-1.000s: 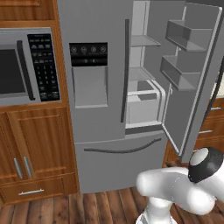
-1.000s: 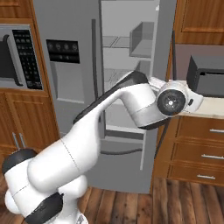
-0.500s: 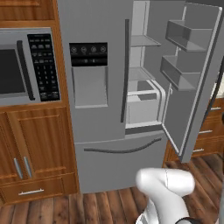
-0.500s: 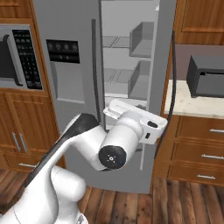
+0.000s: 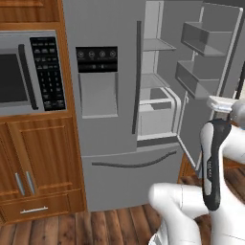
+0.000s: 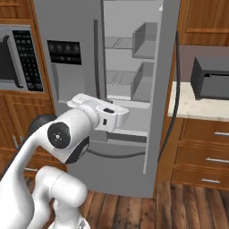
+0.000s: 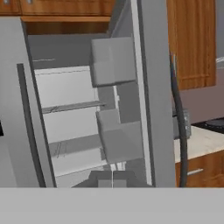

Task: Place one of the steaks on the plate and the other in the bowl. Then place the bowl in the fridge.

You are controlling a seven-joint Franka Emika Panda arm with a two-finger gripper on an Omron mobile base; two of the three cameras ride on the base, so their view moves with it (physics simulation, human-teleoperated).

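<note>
The fridge (image 5: 103,139) stands ahead of me, tall and grey, its left door shut and its right door (image 5: 208,72) swung wide open. Inside, bare shelves (image 6: 123,80) and a lower drawer (image 5: 155,117) show. My hand (image 6: 107,117) hovers at mid height in front of the open compartment, pointing into it. In the hand view my gripper (image 7: 112,179) is shut, the fingertips pressed together with nothing between them, facing the fridge shelves (image 7: 72,107). The steaks, the plate and the bowl are out of view.
A built-in microwave (image 5: 28,72) sits in wooden cabinets left of the fridge. Right of the open door (image 6: 163,89) runs a pale counter (image 6: 197,107) with a dark appliance (image 6: 210,78) above wooden drawers. The open door's bins (image 5: 201,36) jut toward my arm.
My arm has swung from the right, folding down and to the left, so the hand now faces the open fridge. The gripper stayed shut; the fridge has not moved.
</note>
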